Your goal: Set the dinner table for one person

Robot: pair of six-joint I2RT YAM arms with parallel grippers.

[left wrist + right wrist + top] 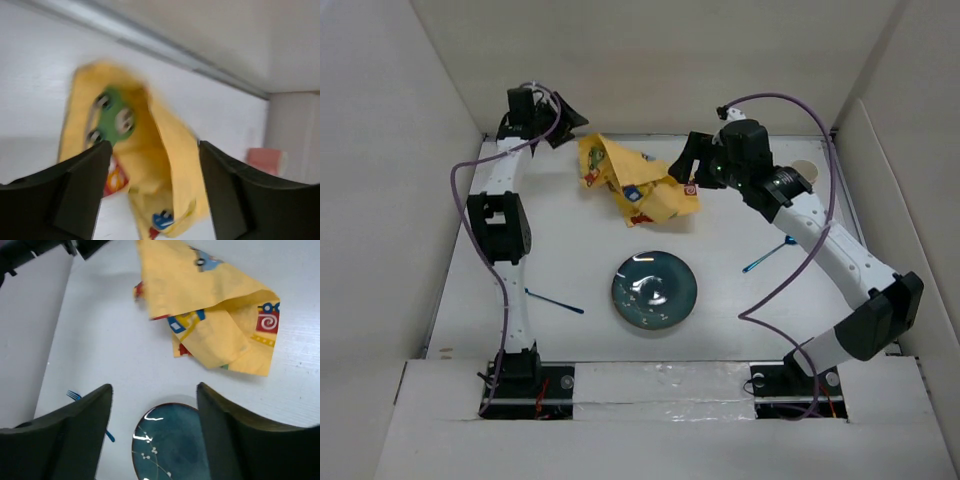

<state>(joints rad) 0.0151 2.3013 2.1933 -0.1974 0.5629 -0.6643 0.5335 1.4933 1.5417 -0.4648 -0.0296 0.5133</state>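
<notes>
- The tabletop lies flat beneath both claws. From above it looks wider from side to side than from front to back, so its long axis seems to run from the left arm's side to the right arm's side. The slanted view leaves this unsure.
- The left claw is wide open and holds nothing. Its tips point toward the right claw. In the left wrist view, the left claw has the blurred yellow cloth just ahead of its tips. I cannot tell whether the cloth touches them.
- The right claw is also wide open and empty, and hangs above the tabletop. In the right wrist view, the right claw shows the cloth beyond its tips, apart from them.
- One cloth, crumpled and printed with little cars, lies between the two claws.
- One dark blue plate sits nearer the arm bases than both claws. From the right wrist, the plate shows low between the fingers.
- There are two thin blue utensils. A fork lies on the left claw's side of the plate, its tines seen from the right wrist. The other lies nearer the arm bases than the right claw, beside that arm, and its kind is unclear.
</notes>
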